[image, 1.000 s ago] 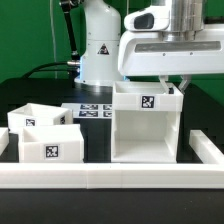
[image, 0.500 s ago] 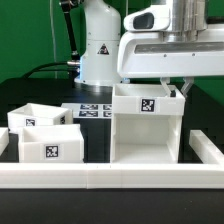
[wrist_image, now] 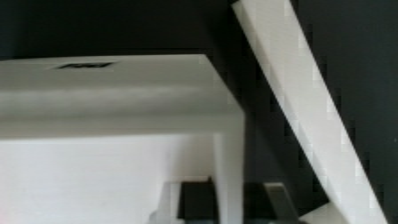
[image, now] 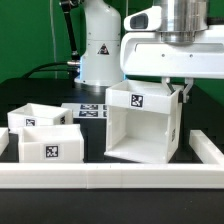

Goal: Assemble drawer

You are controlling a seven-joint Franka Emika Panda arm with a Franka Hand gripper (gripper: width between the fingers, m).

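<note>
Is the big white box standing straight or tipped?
Tipped a little: the box has side edges leaning toward the exterior view's right, with the gripper pinching its wall.

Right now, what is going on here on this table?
The arm's claw grips the top wall of the housing, which stands askew to the border wall in front. The back tray and the front tray sit loose at the exterior view's left, not yet inside the housing. The marker board lies behind them.
</note>
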